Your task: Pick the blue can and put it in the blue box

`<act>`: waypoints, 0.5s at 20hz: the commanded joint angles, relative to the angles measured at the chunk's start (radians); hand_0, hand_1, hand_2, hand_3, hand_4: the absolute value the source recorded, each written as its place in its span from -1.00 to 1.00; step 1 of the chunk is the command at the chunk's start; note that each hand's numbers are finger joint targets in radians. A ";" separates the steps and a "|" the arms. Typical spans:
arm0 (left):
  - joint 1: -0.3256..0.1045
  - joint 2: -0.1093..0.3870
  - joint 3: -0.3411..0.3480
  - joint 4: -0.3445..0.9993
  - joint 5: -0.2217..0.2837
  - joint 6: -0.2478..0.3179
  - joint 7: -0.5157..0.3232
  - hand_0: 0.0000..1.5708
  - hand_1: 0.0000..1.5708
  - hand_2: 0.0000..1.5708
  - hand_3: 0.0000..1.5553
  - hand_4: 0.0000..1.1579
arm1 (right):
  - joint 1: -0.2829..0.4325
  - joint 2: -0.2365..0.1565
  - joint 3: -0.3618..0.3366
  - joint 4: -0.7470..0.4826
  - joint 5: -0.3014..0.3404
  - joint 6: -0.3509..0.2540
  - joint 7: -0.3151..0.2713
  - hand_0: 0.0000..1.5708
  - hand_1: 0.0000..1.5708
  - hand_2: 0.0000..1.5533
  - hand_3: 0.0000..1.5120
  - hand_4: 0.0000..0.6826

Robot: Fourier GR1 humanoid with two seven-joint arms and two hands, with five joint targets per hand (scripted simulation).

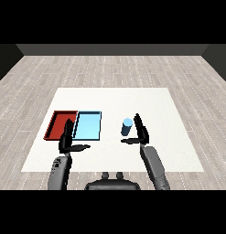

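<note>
Blue can (127, 126) stands on the bench (155, 105), outside the blue tray (88, 125); right robot hand (141, 130) released beside it, left robot hand (67, 139) released; grasp and transfer remain.

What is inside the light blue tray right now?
The light blue tray shows only its bare floor. The blue can stands on the table to its right, beside the right hand. The left hand covers its near left corner.
</note>
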 commanded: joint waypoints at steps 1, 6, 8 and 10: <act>-0.015 -0.020 -0.029 -0.010 -0.036 0.034 0.017 -1.00 -1.00 -1.00 -1.00 -1.00 | -0.085 0.002 -0.058 0.124 -0.020 0.027 -0.018 -1.00 -1.00 -1.00 -1.00 -1.00; -0.024 0.006 0.003 0.014 -0.004 -0.005 0.007 -1.00 -1.00 -1.00 -1.00 -1.00 | -0.112 -0.020 -0.097 0.193 -0.035 0.042 -0.018 -1.00 -1.00 -1.00 -1.00 -1.00; -0.002 0.007 0.012 0.052 -0.014 -0.003 -0.035 -1.00 -1.00 -1.00 -1.00 -1.00 | -0.134 0.000 -0.118 0.276 -0.041 0.034 -0.061 -1.00 -1.00 -1.00 -1.00 -1.00; 0.058 0.003 -0.007 -0.061 0.004 -0.014 0.008 -1.00 -1.00 -1.00 -1.00 -1.00 | -0.170 -0.025 -0.157 0.288 -0.074 0.046 -0.006 -1.00 -1.00 -1.00 -1.00 -1.00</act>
